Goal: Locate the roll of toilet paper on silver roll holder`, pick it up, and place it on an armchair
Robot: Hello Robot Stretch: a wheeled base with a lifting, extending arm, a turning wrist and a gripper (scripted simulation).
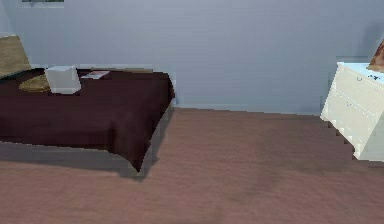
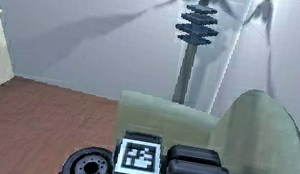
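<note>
Brown floor (image 1: 250, 170) lies open between the bed (image 1: 95, 112), left, and the white dresser (image 1: 352, 108), right edge. Bottom centre, our gripper (image 2: 91, 170) shows by the green armchair (image 2: 257, 133); we can't tell whether it holds anything.

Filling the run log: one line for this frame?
stage: searching | forward: dark-covered bed, white dresser | arm side: green armchair, floor lamp | gripper load: cannot tell
</note>
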